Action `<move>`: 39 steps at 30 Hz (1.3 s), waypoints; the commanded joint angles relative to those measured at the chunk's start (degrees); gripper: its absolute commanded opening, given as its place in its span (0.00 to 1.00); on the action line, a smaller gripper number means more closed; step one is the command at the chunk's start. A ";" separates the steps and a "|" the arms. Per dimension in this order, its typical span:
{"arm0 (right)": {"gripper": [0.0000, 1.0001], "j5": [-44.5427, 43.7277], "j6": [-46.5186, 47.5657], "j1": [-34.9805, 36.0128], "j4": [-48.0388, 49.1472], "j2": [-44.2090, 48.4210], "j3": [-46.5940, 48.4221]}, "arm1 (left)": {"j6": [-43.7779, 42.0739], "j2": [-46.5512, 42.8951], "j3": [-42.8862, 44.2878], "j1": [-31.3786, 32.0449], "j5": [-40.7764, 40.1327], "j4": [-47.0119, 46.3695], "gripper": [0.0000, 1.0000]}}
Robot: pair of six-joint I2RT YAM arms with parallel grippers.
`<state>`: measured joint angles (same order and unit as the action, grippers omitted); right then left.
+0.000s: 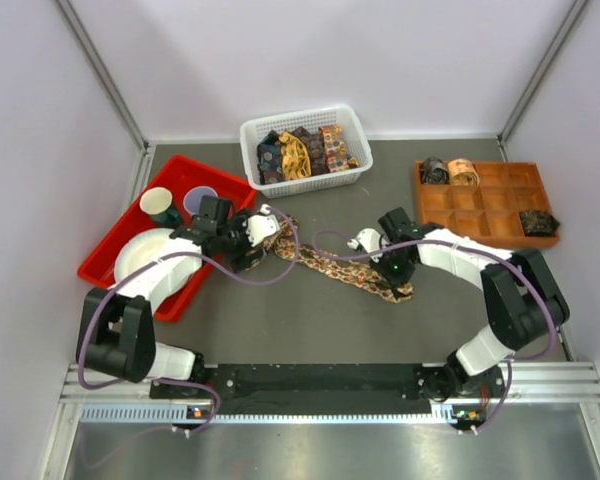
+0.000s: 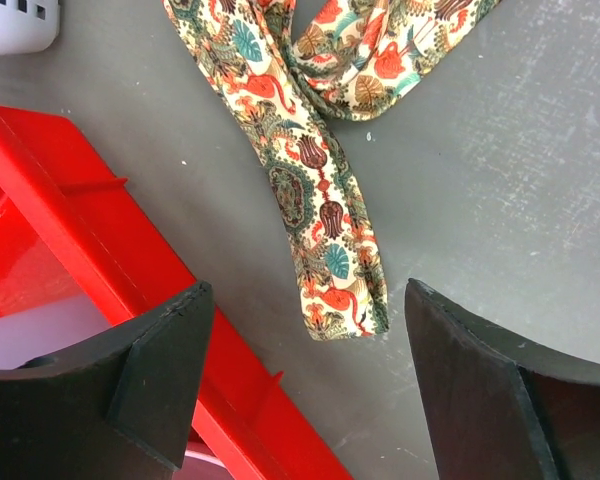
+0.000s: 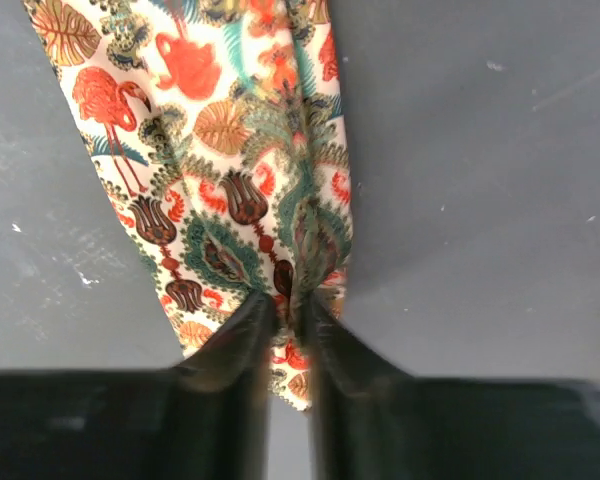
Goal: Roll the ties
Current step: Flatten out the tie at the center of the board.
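Observation:
A tan tie (image 1: 345, 272) with orange-red flamingo and leaf motifs lies stretched across the grey table. My left gripper (image 1: 252, 250) is open above its narrow end (image 2: 342, 290), which lies flat between the jaws, untouched. My right gripper (image 1: 398, 272) is shut on the wide end (image 3: 250, 190), pinching a fold of the fabric (image 3: 298, 290). Several unrolled ties (image 1: 300, 152) fill the white basket (image 1: 250, 135). Rolled ties (image 1: 450, 172) sit in the orange divided tray (image 1: 485, 225), with a dark roll (image 1: 538, 221) at its right.
A red tray (image 1: 110, 270) at the left holds a white plate (image 1: 150, 255), a green cup (image 1: 160, 207) and a purple lid (image 1: 201, 200); its edge (image 2: 110, 270) runs under my left finger. Purple cables loop over the table.

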<state>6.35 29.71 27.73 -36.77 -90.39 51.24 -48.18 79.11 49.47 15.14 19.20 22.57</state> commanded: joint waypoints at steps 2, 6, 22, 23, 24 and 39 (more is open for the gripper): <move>0.00 -1.17 4.81 -5.38 -2.85 5.39 -6.41 | -4.19 -2.03 -0.87 -0.19 3.37 -0.60 0.82; 0.00 0.33 12.90 -16.96 -7.69 10.75 -7.30 | -5.96 -0.10 -1.40 1.38 5.76 -1.65 0.82; 0.00 2.88 32.42 -37.39 -12.97 16.04 -6.95 | -5.95 13.52 6.95 6.31 0.23 -3.49 0.72; 0.00 2.88 32.69 -38.35 -12.80 15.77 -6.69 | -6.57 13.53 6.95 6.22 -0.13 -3.32 0.68; 0.00 2.88 33.38 -39.06 -12.45 15.16 -6.60 | -7.88 13.61 6.87 6.40 -0.65 -2.88 0.61; 0.00 3.14 47.35 -58.66 -13.23 4.00 2.45 | -17.39 -1.14 -10.97 12.36 -4.27 1.61 0.10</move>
<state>7.88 70.83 -27.77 -48.97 -84.42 50.11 -63.26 84.68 43.29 23.57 13.37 23.20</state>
